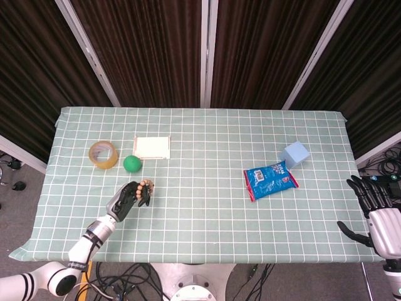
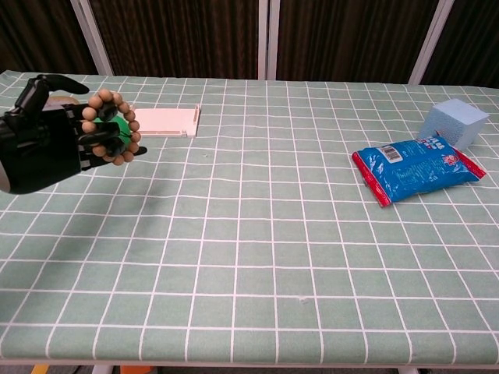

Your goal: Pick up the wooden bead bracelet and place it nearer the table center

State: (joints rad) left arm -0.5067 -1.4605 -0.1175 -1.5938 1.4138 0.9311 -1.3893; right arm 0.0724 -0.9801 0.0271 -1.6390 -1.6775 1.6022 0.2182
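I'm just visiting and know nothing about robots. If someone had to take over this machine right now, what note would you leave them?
Left hand: holds the bracelet in its fingers, up off the table, near the left side and just in front of the green ball.
Right hand: off the table's right edge, fingers apart, holding nothing.
Done: the bracelet is picked up.
Left: carry it toward the table's center, which looks bare, set it down and let go. The tape roll, white pad, snack bag and blue block are not part of the job.
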